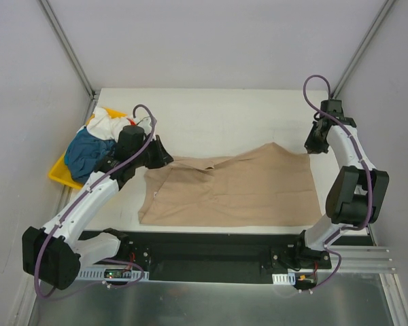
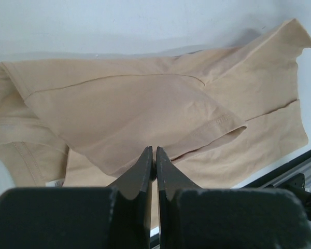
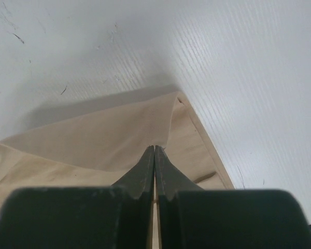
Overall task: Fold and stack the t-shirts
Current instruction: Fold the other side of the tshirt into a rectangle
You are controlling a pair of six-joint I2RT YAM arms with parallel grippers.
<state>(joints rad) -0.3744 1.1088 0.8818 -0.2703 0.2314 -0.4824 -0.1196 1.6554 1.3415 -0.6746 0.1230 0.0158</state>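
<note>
Top external | left gripper (image 1: 164, 157) and right gripper (image 1: 313, 147) pressed together at shirt (image 1: 238, 189) upper corners, hold unclear | I'd flatten the flopped sleeve (image 2: 140, 119) before folding.

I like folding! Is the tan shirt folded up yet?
Only partly: the tan shirt has one flap turned over itself; the rest is spread out but not flat.

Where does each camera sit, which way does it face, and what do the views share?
Top external: above and behind the robot, looking down on table, left arm, right arm, tan shirt, yellow tray.
Left wrist: on the left arm, past its shut left gripper onto the tan shirt.
Right wrist: past the shut right gripper onto the shirt's corner.
Shared: all show the tan shirt.
</note>
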